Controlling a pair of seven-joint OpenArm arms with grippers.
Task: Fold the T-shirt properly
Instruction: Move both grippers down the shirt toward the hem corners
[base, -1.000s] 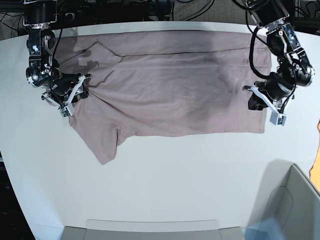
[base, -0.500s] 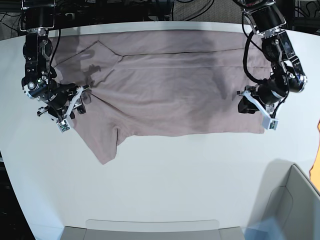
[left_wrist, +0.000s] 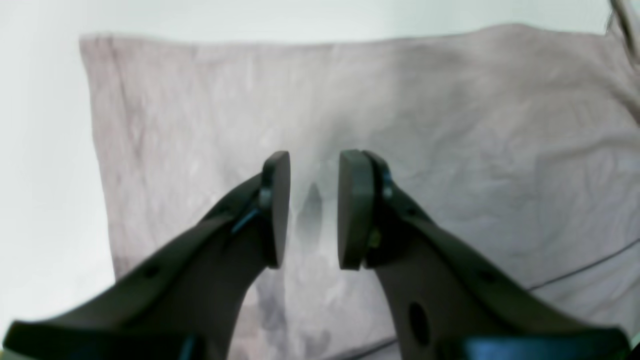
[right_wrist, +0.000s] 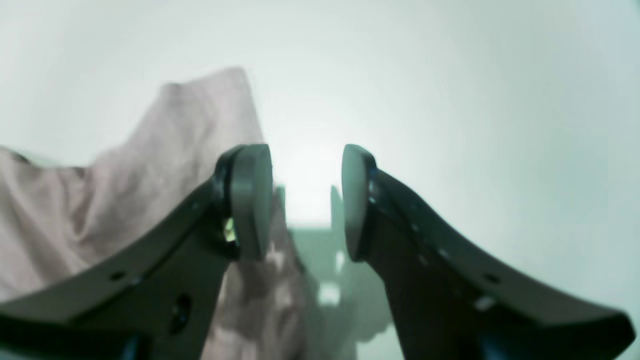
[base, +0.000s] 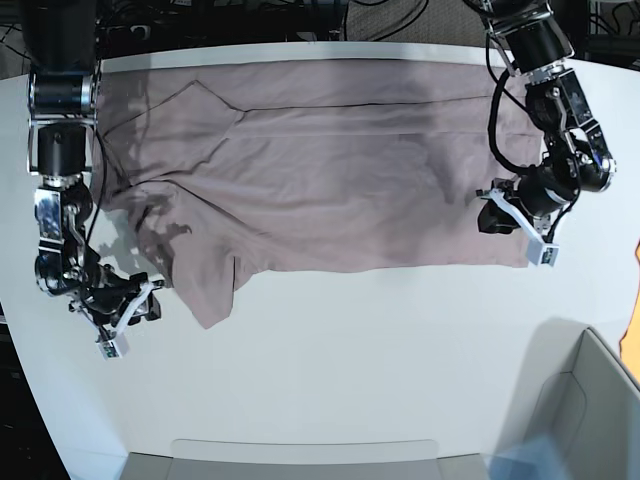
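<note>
Across the far half of the white surface (base: 330, 370) I see the T-shirt (base: 340, 170) spread flat and wide, its long straight edge running along the far rim from about ten o'clock to two o'clock, with one sleeve (base: 205, 290) hanging down toward seven o'clock as a loose flap. On my left wrist camera the left gripper (left_wrist: 314, 210) hangs over the cloth (left_wrist: 450, 125) near its square corner; its fingers (left_wrist: 277, 210) stand partly apart with a clear gap between the pads, and nothing is caught between them. In the base view that gripper (base: 497, 215) sits at about three o'clock, above the shirt's side edge. The right gripper (base: 140, 305) is down at about eight o'clock, over bare surface just beside the sleeve. On my right wrist camera its fingers (right_wrist: 252, 200) are spread apart and empty, with white surface (right_wrist: 450, 100) showing through the gap and the rumpled cloth (right_wrist: 150, 165) lying off to one side, not between the pads. A grey bin (base: 585, 400) stands at the near corner, around five o'clock, well apart from the shirt.
</note>
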